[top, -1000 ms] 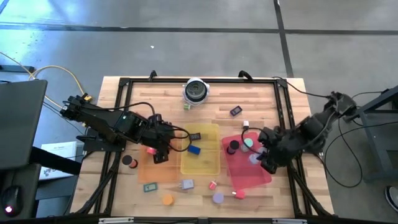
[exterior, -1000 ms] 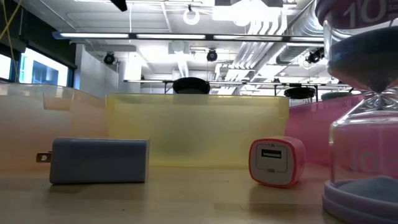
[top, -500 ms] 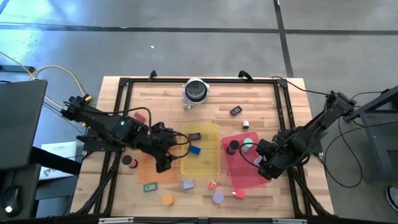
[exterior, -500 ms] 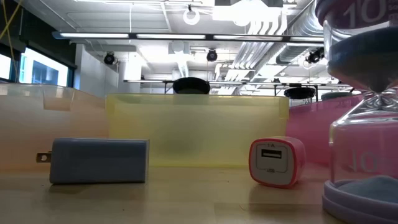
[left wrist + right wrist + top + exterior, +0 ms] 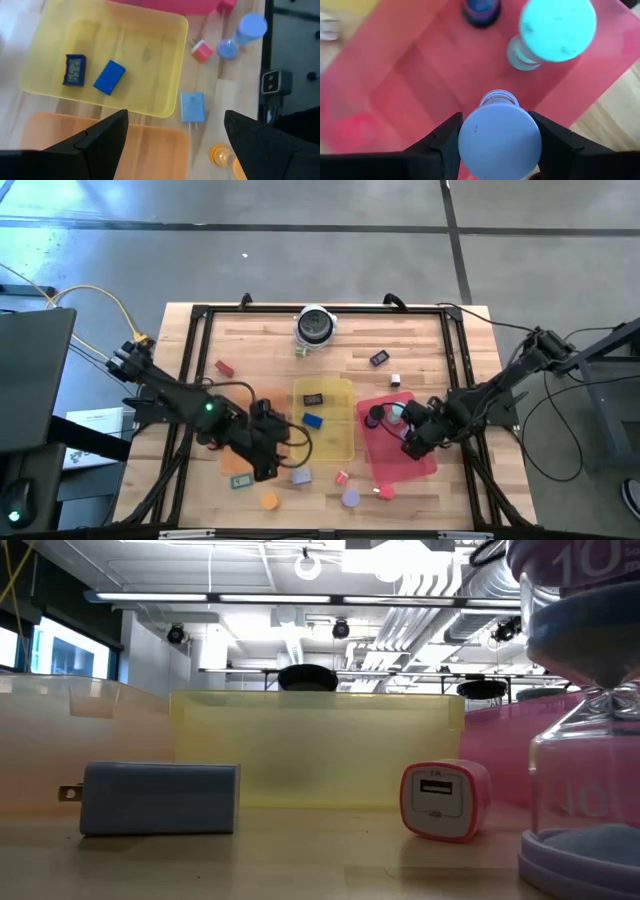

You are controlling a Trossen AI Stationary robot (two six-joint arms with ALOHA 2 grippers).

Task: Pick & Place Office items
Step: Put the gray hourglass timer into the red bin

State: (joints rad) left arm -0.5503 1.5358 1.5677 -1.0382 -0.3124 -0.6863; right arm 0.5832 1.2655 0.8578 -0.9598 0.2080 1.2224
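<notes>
My right gripper (image 5: 410, 447) is over the red tray (image 5: 425, 465), shut on a pale blue sand timer (image 5: 500, 140). A teal timer (image 5: 555, 30) and a dark one (image 5: 481, 12) stand on their ends in that tray. My left gripper (image 5: 264, 468) hangs open over the near right corner of the orange tray (image 5: 240, 463), holding nothing. Between its fingers (image 5: 176, 116) I see the yellow tray (image 5: 165, 107) with a blue block and a dark blue digital display. A blue plug block (image 5: 192, 106) lies flat on the table just beyond. My right gripper pinches the pale blue timer's upper round end (image 5: 470, 145) between its two fingers, one on each side of the disc. The fingers come from above, pointing steeply down. The timer hangs upright, its lower end (image 5: 498, 98) over the red tray's floor; whether it touches, I cannot tell.
On the near table lie a teal block (image 5: 240, 479), an orange disc (image 5: 269, 500), a pink-red cube (image 5: 445, 800), a purple timer (image 5: 350, 498) and a red bit (image 5: 383, 492). A round silver-and-black object (image 5: 315, 326) stands at the far edge. A black frame (image 5: 190, 370) rings the table.
My right gripper has come down over the red tray with the pale blue timer, tipping more steeply downward. My left gripper has moved from the far side of the orange tray toward the table's near edge and a little right, staying open.
</notes>
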